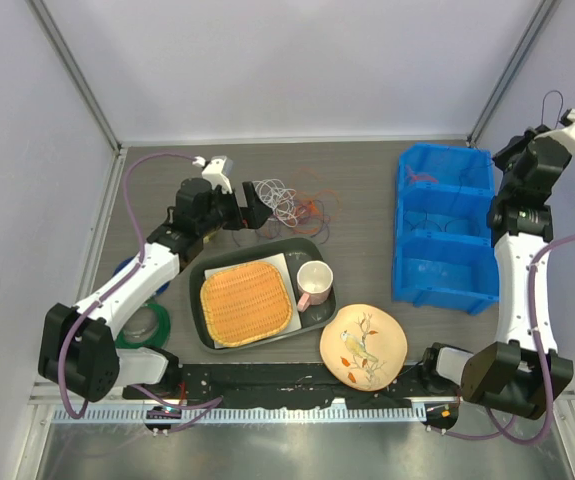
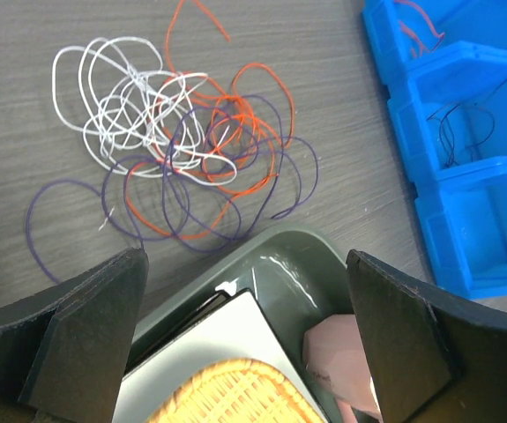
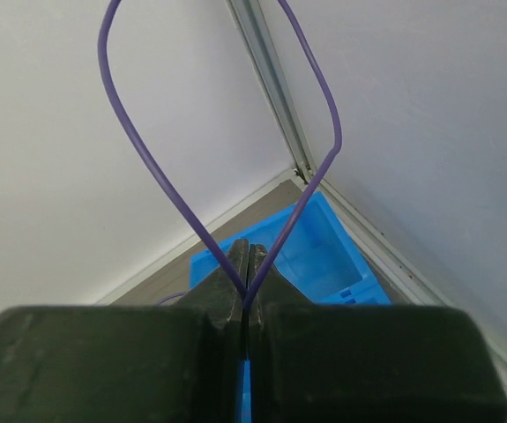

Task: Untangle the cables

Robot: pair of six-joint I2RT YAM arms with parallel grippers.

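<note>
The left arm reaches from its base at the near left corner up and across the table (image 1: 367,165). Its forearm angles toward the middle, and its wrist is level with the far edge of the tray (image 1: 312,246). The left end effector (image 2: 244,264) points at the cables (image 2: 182,141). Its fingers (image 2: 94,326) are spread wide with nothing between them, and they hang over the tray's far rim, just short of the bunch.

The cables lie in a loose knot of white, red-orange and purple loops on the table, just beyond the tray's far edge. The white strands gather on the left and the purple ones trail toward the tray.

The right arm stands nearly upright along the right wall, with its wrist lifted high beside the blue bins (image 1: 445,235). The right end effector (image 3: 246,257) has its fingers pressed together on a purple cable (image 3: 336,141), which rises from the pinch in a tall loop against the wall corner.

Bare table surface runs from the bunch to the back wall. A strip of it also separates the bunch from the bins on the right. The tray closes off the near side, and the bin wall stands well to the right of the knot. One thin red-orange strand lies in the far bin compartment and a dark one in the middle compartment.
</note>
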